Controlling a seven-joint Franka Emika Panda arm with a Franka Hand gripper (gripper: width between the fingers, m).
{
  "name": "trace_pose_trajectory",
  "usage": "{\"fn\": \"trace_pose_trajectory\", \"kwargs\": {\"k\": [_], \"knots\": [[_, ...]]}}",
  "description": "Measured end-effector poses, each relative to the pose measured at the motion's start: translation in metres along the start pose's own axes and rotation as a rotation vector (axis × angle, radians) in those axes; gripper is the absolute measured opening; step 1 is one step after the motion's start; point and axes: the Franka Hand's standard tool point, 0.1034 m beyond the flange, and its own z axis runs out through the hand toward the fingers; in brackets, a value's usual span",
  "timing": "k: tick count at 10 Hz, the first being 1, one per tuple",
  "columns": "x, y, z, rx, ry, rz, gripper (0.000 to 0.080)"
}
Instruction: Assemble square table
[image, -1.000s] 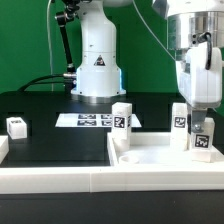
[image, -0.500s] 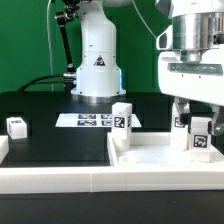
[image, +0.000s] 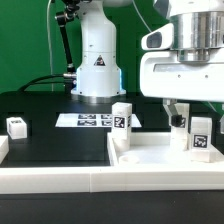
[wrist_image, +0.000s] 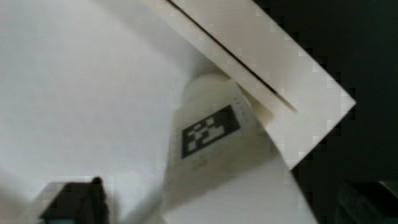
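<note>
Now, far left: lone leg block (image: 15, 126) sits on the black table, well apart from the arm.
Centre: centre leg (image: 121, 117) stands upright at the square slab (image: 150, 158).
Right: gripper (image: 192, 110) hangs directly above the right leg (image: 201, 137), which is upright on the slab with its long axis vertical.
Jaws: spread wide, pinching nothing.

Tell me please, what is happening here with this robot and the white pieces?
The robot arm is putting a square table together. Its hand hangs open and holds nothing, just above a small white tagged leg block that stands upright on the white plastic square slab. A second leg block stands at the slab's other side, and a lone leg block waits on the black table, at the exterior view's left.
</note>
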Motion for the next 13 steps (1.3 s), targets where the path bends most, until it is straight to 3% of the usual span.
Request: {"fn": "trace_pose_trajectory", "kwargs": {"k": [8, 10, 13], "knots": [[0.0000, -0.0025, -0.0012, -0.026, 0.019, -0.454, 0.0625], [0.0005, -0.0021, -0.0012, -0.026, 0.019, -0.456, 0.0288], [0.0005, -0.0020, -0.0011, -0.026, 0.019, -0.430, 0.0290]]}}
